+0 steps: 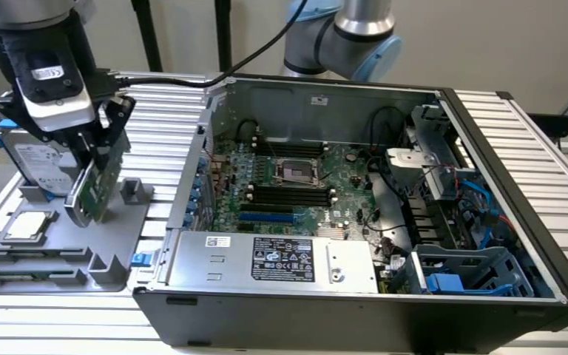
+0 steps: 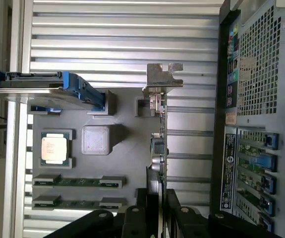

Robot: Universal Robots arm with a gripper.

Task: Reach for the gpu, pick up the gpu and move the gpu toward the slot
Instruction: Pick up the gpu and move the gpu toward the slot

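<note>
The gripper (image 1: 97, 164) pinches the gpu (image 1: 89, 196) upright just below it. Pickup is in hand, and moving slotward calls for clearing the case wall (image 1: 195, 174).

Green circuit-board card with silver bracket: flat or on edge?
On edge: the green circuit-board card stands upright, clamped in the tool, edge-on in wrist view.

The gpu (image 1: 94, 188) is seen as a green circuit board with a bright silver metal bracket (image 2: 163, 75). The tray (image 2: 128, 149) is seen in matt grey plastic and the table (image 1: 166, 103) in ribbed, satin metal
</note>
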